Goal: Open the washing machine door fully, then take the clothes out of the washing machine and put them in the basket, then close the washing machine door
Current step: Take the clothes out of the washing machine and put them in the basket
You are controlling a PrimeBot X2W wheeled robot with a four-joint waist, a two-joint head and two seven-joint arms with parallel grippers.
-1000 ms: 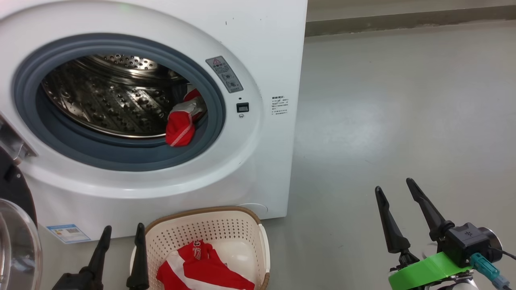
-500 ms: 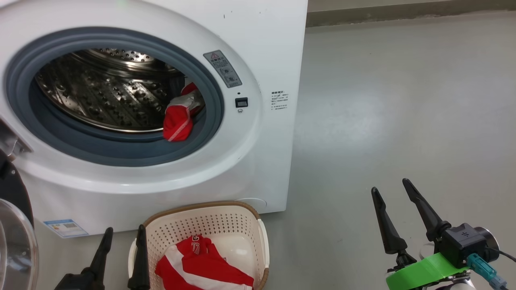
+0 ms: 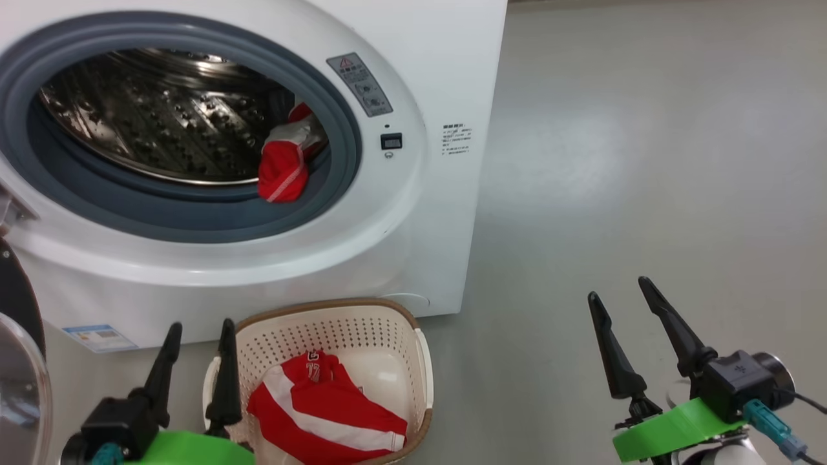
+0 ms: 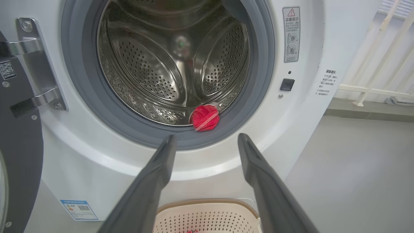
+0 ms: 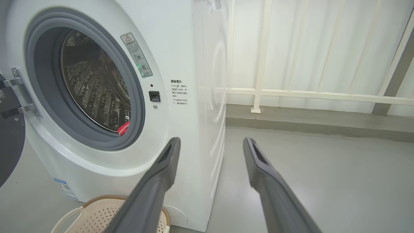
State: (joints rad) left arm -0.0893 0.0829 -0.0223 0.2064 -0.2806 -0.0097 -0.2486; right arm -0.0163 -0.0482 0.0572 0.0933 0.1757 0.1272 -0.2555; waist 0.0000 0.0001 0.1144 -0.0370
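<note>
White washing machine [image 3: 446,77] at upper left, washing machine door [image 3: 13,310] swung open off the left edge, cream basket [image 3: 323,336] on the floor [image 3: 646,161] just in front of it. Red clothes [image 3: 281,171] bunched at the drum's lower right lip on the grey gasket [image 3: 194,219], well above and beyond the left gripper [image 3: 200,325]; second red garment [image 3: 316,407] lying in the basket, just right of that gripper's fingers. Left gripper and right gripper [image 3: 617,289] both spread wide, gripping nothing, right one well apart over bare floor.
</note>
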